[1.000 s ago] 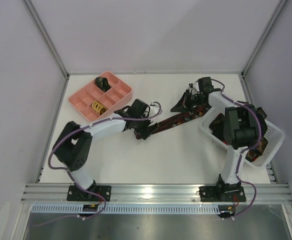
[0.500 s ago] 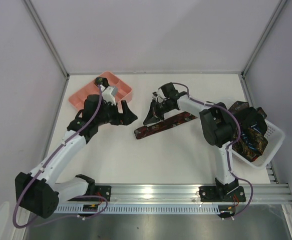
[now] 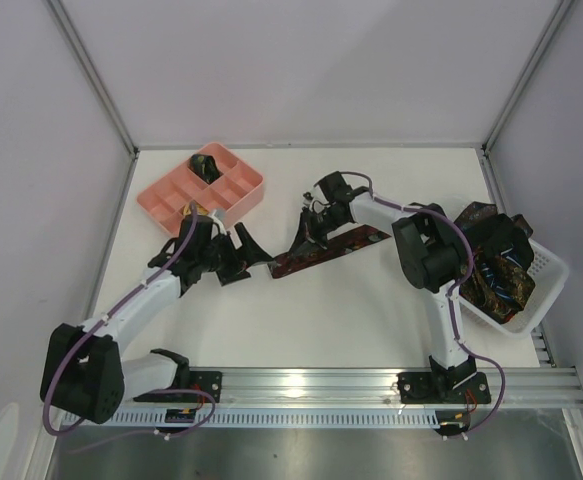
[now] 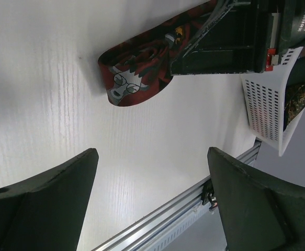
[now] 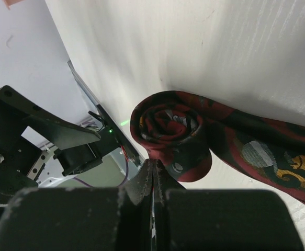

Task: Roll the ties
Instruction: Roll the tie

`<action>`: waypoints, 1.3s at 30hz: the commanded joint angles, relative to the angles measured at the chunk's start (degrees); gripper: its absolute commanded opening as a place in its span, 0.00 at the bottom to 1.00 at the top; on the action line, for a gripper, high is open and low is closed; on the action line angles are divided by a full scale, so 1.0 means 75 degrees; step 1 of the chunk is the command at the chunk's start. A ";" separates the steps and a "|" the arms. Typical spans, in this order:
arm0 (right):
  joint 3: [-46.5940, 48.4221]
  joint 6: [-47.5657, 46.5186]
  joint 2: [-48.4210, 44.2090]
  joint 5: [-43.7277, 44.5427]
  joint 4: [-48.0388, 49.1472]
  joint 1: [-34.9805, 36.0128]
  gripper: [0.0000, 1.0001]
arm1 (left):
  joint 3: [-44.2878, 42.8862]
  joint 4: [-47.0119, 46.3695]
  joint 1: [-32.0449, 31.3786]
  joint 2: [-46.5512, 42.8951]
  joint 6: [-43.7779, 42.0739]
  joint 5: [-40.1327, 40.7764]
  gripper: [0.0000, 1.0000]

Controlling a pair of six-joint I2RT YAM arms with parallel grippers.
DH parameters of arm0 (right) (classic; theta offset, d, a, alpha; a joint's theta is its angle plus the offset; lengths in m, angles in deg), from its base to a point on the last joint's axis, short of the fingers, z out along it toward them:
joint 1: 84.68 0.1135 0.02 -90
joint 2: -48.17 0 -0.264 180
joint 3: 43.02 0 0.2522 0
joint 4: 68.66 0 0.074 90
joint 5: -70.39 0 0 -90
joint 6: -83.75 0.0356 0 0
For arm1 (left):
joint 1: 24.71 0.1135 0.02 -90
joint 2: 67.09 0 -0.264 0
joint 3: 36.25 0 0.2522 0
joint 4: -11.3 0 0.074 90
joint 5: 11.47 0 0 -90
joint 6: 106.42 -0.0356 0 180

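Note:
A dark tie (image 3: pixel 346 243) with red patterning lies on the white table, its left end curled into a small roll (image 5: pixel 165 125). My right gripper (image 3: pixel 304 238) stands over that rolled end, jaws shut (image 5: pixel 153 175) on nothing, their tips just at the roll's edge. My left gripper (image 3: pixel 254 248) is open and empty just left of the tie's end, apart from it. In the left wrist view the curled end (image 4: pixel 136 78) lies ahead of the spread fingers (image 4: pixel 47 204), with the right gripper (image 4: pixel 225 42) on it. More ties (image 3: pixel 491 260) are heaped in the basket.
A pink compartment tray (image 3: pixel 161 205) stands at the back left, holding a dark rolled tie (image 3: pixel 207 163) and a yellow one (image 3: pixel 193 212). A white mesh basket (image 3: pixel 546 275) sits at the right edge and shows in the left wrist view (image 4: pixel 264 110). An aluminium rail runs along the near edge.
My left gripper left the tie's end, drew back toward the tray, then came down beside the tie's left end. My right gripper moved from the tie's far end to its left end.

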 commanded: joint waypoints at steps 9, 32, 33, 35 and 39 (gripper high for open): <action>-0.0097 -0.0202 0.0257 0.0312 0.0247 -0.0153 0.00 | 0.0138 -0.1372 0.0024 0.1152 0.1030 -0.0337 0.88; -0.0356 -0.0144 0.0304 0.0312 0.0517 -0.0270 0.00 | -0.1268 -0.1596 -0.0656 0.3567 0.1839 0.0413 0.72; -0.0355 -0.0144 0.0316 0.0323 0.0517 -0.0270 0.00 | -0.1315 -0.1572 -0.0714 0.3637 0.1827 0.0413 0.71; -0.0344 -0.0121 0.0351 0.0300 0.0540 -0.0270 0.00 | -0.1478 -0.1456 -0.0761 0.3766 0.1734 0.0471 0.68; -0.0297 -0.0120 0.0375 0.0335 0.0540 -0.0270 0.00 | -0.1608 -0.1245 -0.0890 0.3883 0.1605 0.0577 0.61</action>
